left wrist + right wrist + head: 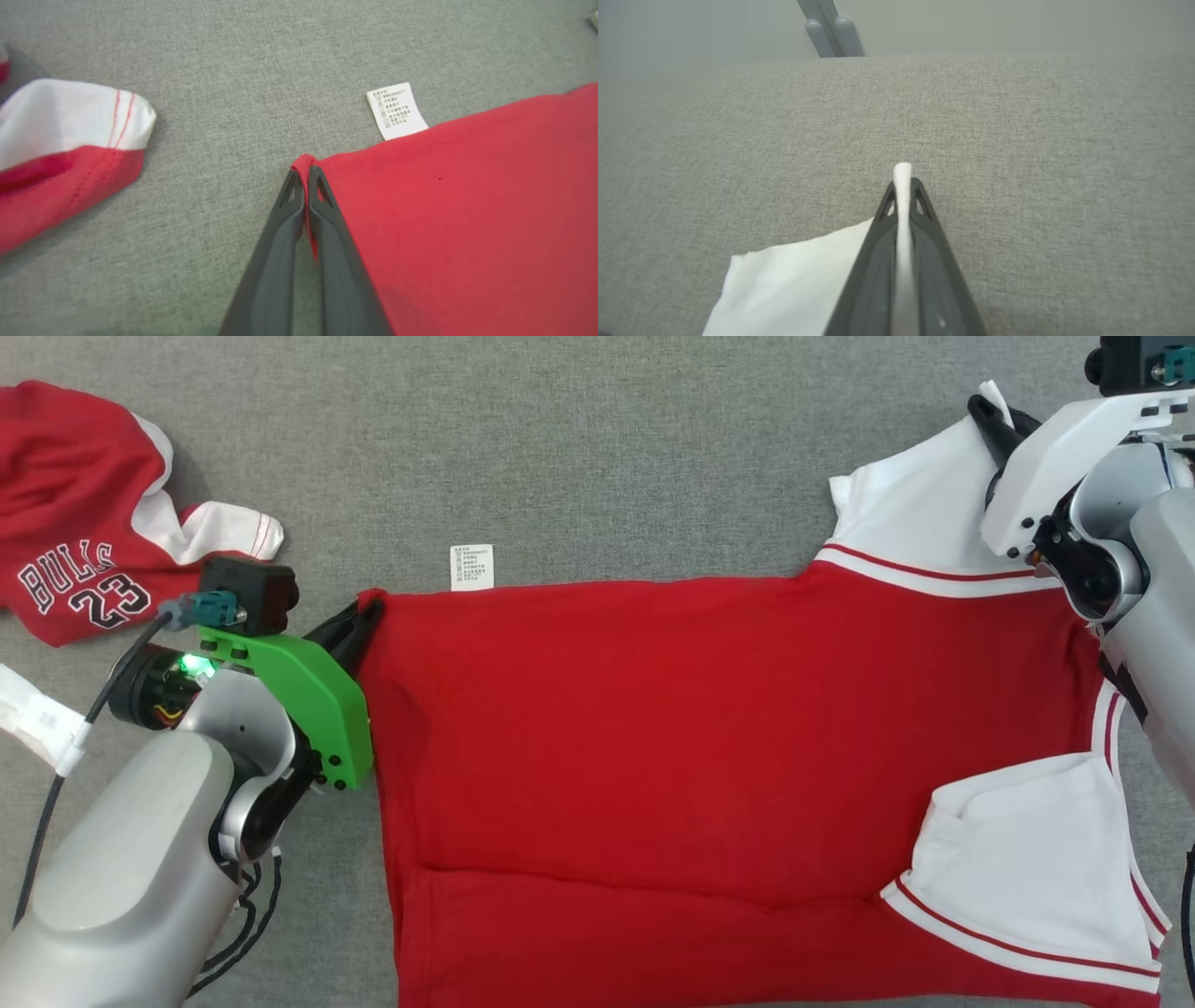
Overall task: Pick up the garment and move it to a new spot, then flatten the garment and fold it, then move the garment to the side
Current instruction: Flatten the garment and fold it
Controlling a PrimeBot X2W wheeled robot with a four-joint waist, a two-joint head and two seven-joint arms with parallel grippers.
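The garment [672, 728] is a red shirt with white sleeves, spread flat across the grey cloth surface [579, 448]. My left gripper [367, 614] is shut on the garment's far left hem corner; in the left wrist view the dark fingers [322, 224] pinch the red corner [304, 163]. A white care label [396, 111] sticks out of the far side seam nearby. My right gripper [985, 409] is shut on the far white sleeve [920, 504] at the upper right. The right wrist view shows white fabric [903, 186] squeezed between its fingertips [924, 205].
A second red and white jersey [89, 523] printed BULLS 23 lies crumpled at the far left, its sleeve [70, 126] close to my left gripper. A white strip [37, 719] lies by my left arm. Beyond the surface's far edge stands a grey post [829, 28].
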